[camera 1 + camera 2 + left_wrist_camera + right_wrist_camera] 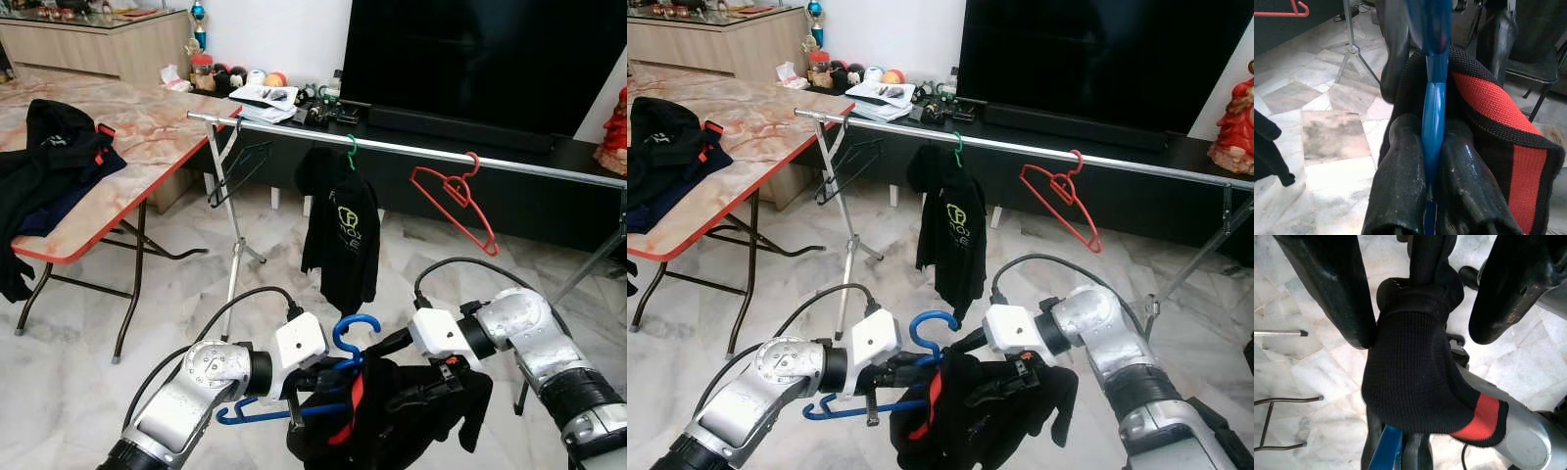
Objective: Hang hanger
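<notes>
Low before the rail [411, 149], left gripper [1431, 161] clamps the blue hanger [345, 338] carrying a black garment [392, 416] — right gripper [1420, 298] spread apart astride its collar.

A blue plastic hanger [338, 372], its hook curling upward, sits low in front of the clothes rail [411, 149], carrying a black garment [392, 416] with a red-striped collar that droops in folds beneath it. The silver rail runs across the room above, holding a black wire hanger [238, 168], a black shirt on a green hanger [339, 230] and a bare red hanger [456, 204].
</notes>
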Controlling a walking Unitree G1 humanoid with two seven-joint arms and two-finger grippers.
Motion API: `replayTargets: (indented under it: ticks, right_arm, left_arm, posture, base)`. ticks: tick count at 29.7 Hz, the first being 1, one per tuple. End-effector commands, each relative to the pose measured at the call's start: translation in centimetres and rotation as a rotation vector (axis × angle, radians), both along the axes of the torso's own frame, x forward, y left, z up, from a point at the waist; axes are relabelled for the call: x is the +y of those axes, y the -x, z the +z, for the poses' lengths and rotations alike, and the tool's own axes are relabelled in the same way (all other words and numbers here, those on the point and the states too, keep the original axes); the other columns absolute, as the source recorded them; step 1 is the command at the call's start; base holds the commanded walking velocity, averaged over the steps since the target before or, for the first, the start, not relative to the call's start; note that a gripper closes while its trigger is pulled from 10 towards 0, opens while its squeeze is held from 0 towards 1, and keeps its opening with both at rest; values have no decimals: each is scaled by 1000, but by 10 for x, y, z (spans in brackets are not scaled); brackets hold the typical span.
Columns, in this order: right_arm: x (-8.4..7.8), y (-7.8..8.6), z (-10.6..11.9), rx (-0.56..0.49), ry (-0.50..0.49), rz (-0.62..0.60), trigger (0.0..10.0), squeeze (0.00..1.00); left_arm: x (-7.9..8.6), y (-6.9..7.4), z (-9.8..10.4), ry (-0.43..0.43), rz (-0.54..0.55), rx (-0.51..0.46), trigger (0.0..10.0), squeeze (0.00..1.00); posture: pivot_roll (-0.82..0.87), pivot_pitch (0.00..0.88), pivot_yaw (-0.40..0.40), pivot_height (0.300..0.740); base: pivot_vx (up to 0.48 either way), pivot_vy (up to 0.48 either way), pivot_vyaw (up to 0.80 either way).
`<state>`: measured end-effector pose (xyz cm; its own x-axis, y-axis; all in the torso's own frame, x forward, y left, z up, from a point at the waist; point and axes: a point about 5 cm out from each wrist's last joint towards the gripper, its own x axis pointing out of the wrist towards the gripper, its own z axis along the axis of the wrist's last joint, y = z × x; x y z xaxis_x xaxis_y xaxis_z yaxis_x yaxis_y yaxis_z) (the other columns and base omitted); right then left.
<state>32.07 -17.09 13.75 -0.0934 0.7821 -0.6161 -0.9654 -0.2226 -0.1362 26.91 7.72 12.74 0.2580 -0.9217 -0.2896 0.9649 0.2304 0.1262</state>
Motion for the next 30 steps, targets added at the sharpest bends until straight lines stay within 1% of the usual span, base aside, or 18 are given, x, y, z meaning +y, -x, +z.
replayTargets:
  ticks: [1,7,12,13,14,30]
  right_arm:
    - [1,0,-1,-10,16,11,10000,0]
    - [4,2,-8,29,14,4,10000,0]
    - [8,2,-12,35,-5,-5,10000,0]
    - [10,2,-12,44,-14,-5,6314,0]
    - [11,2,-12,63,-28,-15,0,0]
    - [9,5,-18,113,-8,-12,0,0]
  left_arm:
    - [-6,1,13,24,-35,-49,10000,0]
    - [-8,2,14,24,-44,-52,10000,0]
    - [-11,3,16,27,-50,-55,10000,0]
    - [-11,3,16,27,-51,-56,10000,0]
    - [-11,3,16,28,-54,-56,10000,0]
    - [-13,2,17,33,-51,-63,10000,0]
  posture:
    - [145,0,-100,740]
    - [149,0,-101,740]
    - [149,0,-101,740]
    - [153,0,-101,740]
    - [153,0,-101,740]
    - [152,0,-102,740]
  base:
    - [0,0,0]
    - [0,0,0]
    - [0,0,0]
    - [0,0,0]
    - [0,0,0]
    - [0,0,0]
